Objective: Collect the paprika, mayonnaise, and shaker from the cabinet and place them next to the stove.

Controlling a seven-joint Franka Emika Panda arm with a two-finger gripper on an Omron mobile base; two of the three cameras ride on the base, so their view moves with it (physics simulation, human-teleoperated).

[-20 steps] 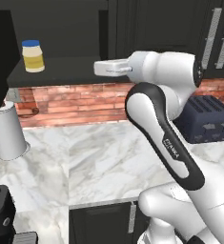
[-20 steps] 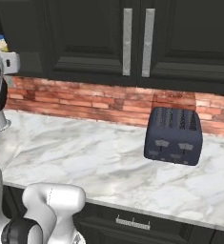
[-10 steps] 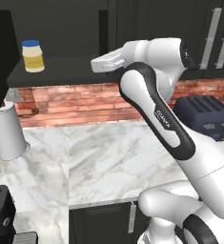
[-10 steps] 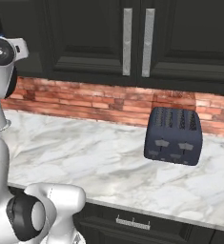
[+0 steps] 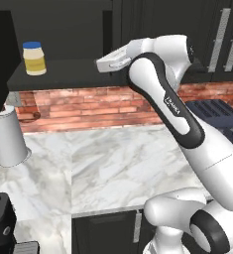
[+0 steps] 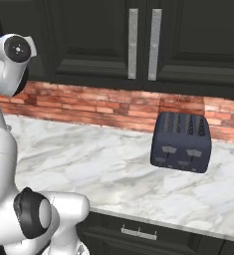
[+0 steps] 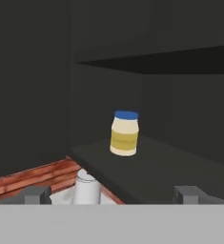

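A: We start with the containers. The cabinet (image 5: 63, 30) has an open shelf recess, and we count one item on its shelf: the mayonnaise (image 5: 34, 58), a pale-yellow jar with a blue lid, standing upright toward the left of the shelf. The lid is on, and we cannot judge how full the jar is.

B: We confirm this from the hand view: the mayonnaise (image 7: 125, 133) stands alone on the dark shelf, well ahead of the gripper (image 7: 112, 194). The two finger tips (image 7: 36, 194) sit far apart at the bottom corners of that view. The claw is spread wide and has hold of nothing.

A: Below the shelf, on the marble counter (image 5: 118, 163), we count one white cone-shaped object (image 5: 10, 136), upright against the brick backsplash (image 5: 88, 106). In the hand view its rounded top (image 7: 87, 188) shows under the shelf edge; the rest is cut off.

B: We also count one dark blue toaster (image 6: 182, 142) on the counter, with four slots on top. In the left base view the arm covers part of it.

A: Two silver bar handles (image 6: 142, 44) mark the closed cabinet doors above the toaster. At the lower left of the left base view a black object (image 5: 1, 225) is cut off by the frame; we cannot identify it.
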